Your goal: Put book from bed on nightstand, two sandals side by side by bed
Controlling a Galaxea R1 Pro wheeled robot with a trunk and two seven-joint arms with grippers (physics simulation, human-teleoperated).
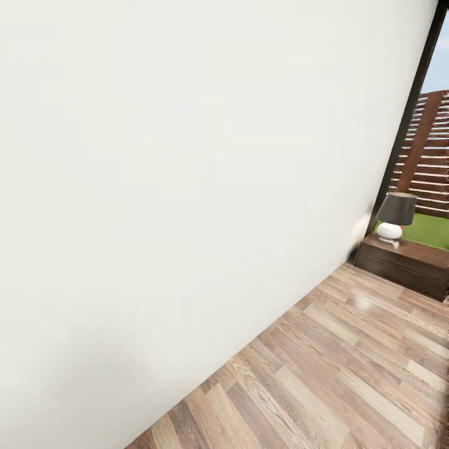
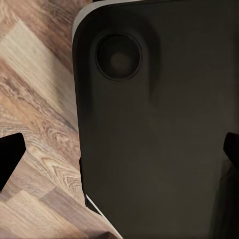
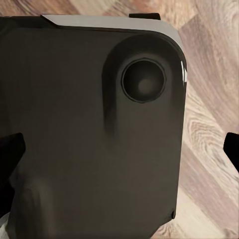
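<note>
Hanging over robot base (image 2: 159,139), left gripper (image 2: 119,154) open, right gripper (image 3: 119,149) open

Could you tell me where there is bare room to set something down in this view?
The wood-plank floor between the white wall and the low dark cabinet looks bare. The cabinet top is taken at the wall end by a lamp.

Dk nightstand (image 1: 408,265) by white wall.

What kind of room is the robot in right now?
Probably a bedroom or similar living space: a plain white wall, wood-plank floor, and a low dark wooden cabinet carrying a table lamp beside a tall black-framed window.
</note>
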